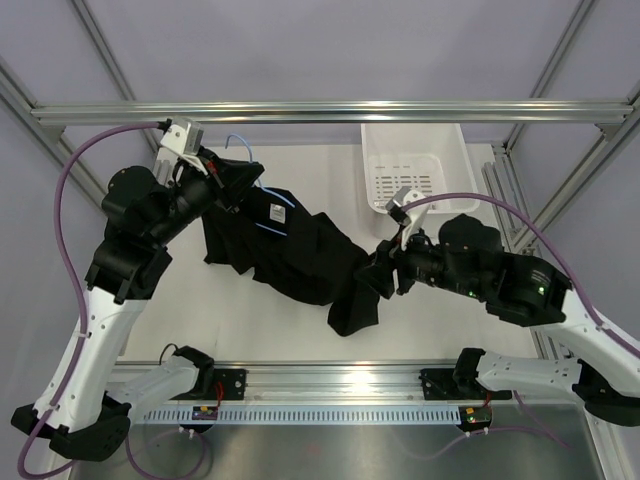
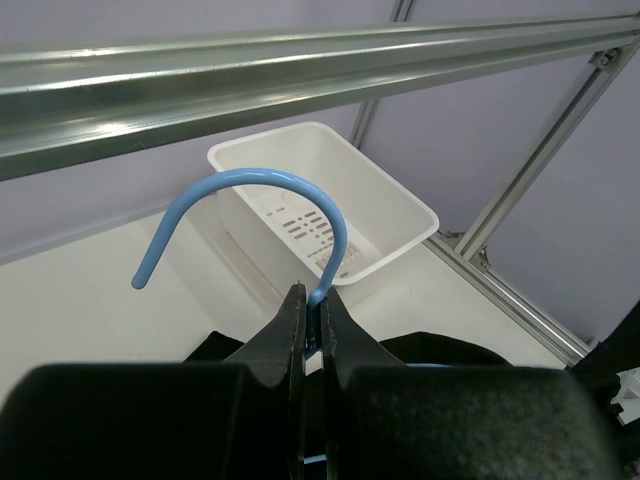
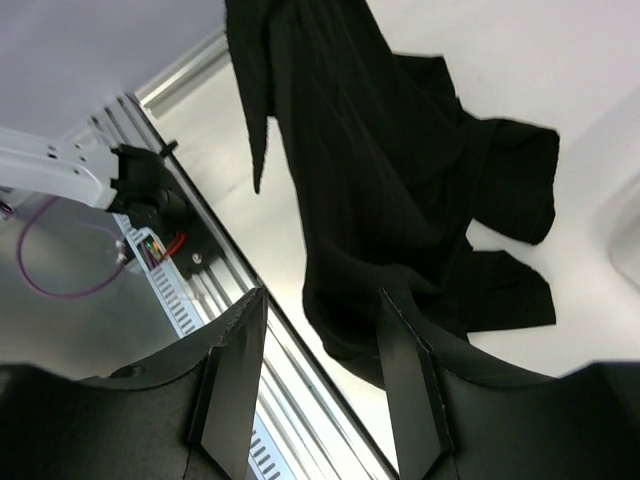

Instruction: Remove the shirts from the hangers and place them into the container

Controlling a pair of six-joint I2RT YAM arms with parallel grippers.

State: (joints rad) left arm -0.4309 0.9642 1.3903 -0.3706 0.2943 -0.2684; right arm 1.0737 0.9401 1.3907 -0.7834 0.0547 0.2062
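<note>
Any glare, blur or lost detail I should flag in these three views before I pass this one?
Top external: even light, sharp, but the black shirt shows few folds and the white basket nearly melts into the table. Left wrist: bright streaks on the aluminium rail; hanger hook sharp, left gripper blurred near the lens. Right wrist: right gripper soft, shirt crisp.

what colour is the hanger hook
Light blue; the hanger hook shows best in the left wrist view.

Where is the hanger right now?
Top view, far left of the table: the hanger sits pinched at its neck in the left tool, its body inside the black shirt, the white basket to its right.
</note>
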